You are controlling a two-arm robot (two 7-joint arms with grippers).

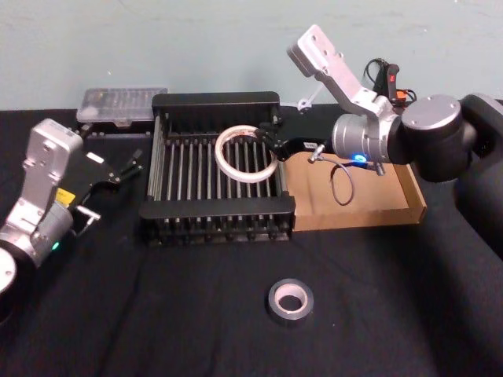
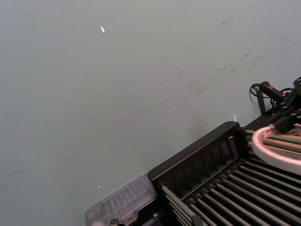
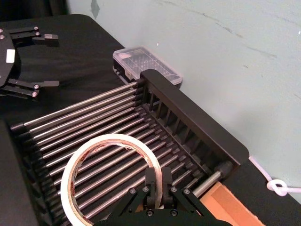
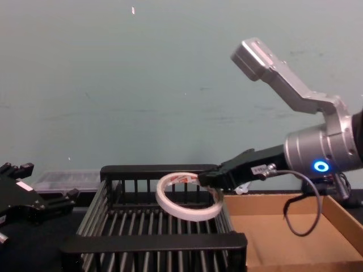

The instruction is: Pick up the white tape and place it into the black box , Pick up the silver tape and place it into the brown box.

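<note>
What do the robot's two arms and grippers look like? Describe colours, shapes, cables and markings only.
Both arms have silver-grey metal links. The right arm ends in rounded grey joints with a glowing blue ring light and a looping thin black cable. The right gripper and left gripper are black and angular, with white labels.

We find no text, brand, number or sign that can be read in any view. The white tape (image 4: 188, 204) carries red printed marks on its face, at about 12 o'clock on the roll in the chest view, but we cannot make out their characters. A small white label sits on the right gripper (image 4: 211, 179) body, and another on the left gripper (image 3: 33, 61); we cannot read either.
</note>
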